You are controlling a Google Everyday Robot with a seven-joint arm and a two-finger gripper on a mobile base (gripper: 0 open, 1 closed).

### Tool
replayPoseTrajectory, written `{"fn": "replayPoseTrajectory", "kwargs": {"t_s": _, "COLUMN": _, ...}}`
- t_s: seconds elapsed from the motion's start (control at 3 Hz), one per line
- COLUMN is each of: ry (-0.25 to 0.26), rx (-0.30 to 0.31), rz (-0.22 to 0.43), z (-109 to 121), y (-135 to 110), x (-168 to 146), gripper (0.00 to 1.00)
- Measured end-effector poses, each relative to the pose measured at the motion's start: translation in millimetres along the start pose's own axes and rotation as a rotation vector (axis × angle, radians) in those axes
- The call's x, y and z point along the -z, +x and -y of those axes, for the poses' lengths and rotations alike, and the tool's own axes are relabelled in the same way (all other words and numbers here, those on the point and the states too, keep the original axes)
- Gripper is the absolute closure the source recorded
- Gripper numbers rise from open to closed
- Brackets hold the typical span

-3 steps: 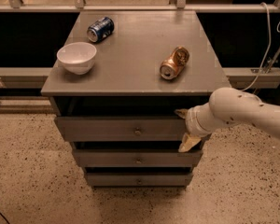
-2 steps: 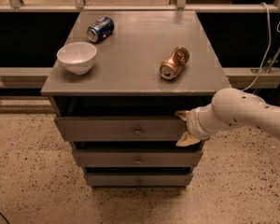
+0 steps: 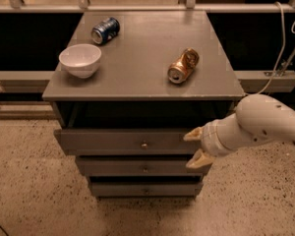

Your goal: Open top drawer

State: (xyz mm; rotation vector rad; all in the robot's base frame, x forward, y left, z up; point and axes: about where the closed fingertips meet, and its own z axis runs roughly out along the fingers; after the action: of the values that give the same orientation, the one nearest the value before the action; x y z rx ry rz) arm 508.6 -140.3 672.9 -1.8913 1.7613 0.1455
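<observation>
- Gripper (image 3: pixel 187 151) at the right end of the top drawer (image 3: pixel 108 141), on a thick white arm (image 3: pixel 265 124).
- Fingers (image 3: pixel 193 133) spread wide, one by the drawer front's top edge, one under its bottom edge; touching it or not, cannot tell.
- Top drawer sticking out a little, with a dark gap above it.
- Small round knob (image 3: pixel 144 144) left of the fingers.
- Two other drawers (image 3: pixel 137 168) lower down.
- Gold can (image 3: pixel 183 66) lying up above the fingers; white bowl (image 3: pixel 80 60) and blue can (image 3: pixel 105 30) far up to the left.
</observation>
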Motion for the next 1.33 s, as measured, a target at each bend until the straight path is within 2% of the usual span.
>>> {"fn": "replayPoseTrajectory", "kwargs": {"t_s": 0.33, "ry": -0.039, "rx": -0.022, "rz": 0.049, "z": -24, "y": -15, "x": 22, "gripper": 0.37}}
{"fn": "replayPoseTrajectory", "kwargs": {"t_s": 0.67, "ry": -0.049, "rx": -0.014, "rz": 0.068, "z": -32, "y": -32, "x": 39, "gripper": 0.18}}
{"fn": "replayPoseTrajectory", "kwargs": {"t_s": 1.0, "ry": -0.037, "rx": 0.012, "rz": 0.065, "z": -21, "y": -38, "x": 29, "gripper": 0.00}}
{"fn": "replayPoseTrajectory", "kwargs": {"t_s": 1.33, "ry": -0.009, "rx": 0.026, "rz": 0.035, "z": -3, "y": -29, "x": 3, "gripper": 0.00}}
